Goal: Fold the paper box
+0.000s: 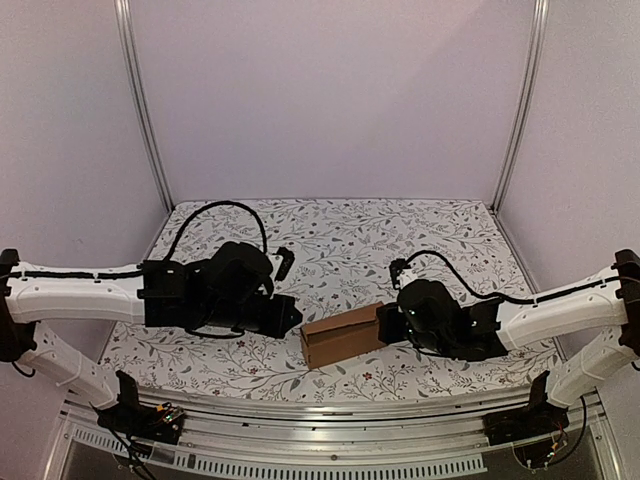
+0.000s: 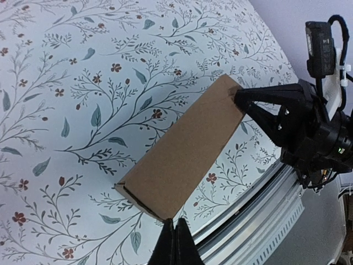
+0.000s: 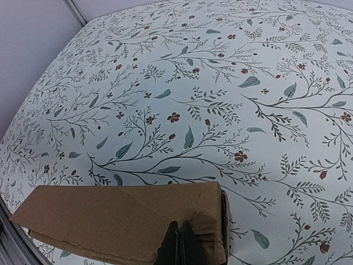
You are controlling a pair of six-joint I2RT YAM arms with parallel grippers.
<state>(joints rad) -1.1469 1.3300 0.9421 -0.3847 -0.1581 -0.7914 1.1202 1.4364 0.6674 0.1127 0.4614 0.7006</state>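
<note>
With the paper box [image 1: 342, 336] lying on the table [image 1: 330, 240] near its front edge and both the left fingers [image 2: 167, 249] and right fingers [image 3: 173, 247] closed together, empty, at its opposite ends, an uneven push could skid it sideways or crush an end flap.

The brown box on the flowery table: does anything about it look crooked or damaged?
Slightly. In the right wrist view, one end flap of the paper box is not flush: a dark gap runs along it. The box also lies slanted to the table edge.
</note>
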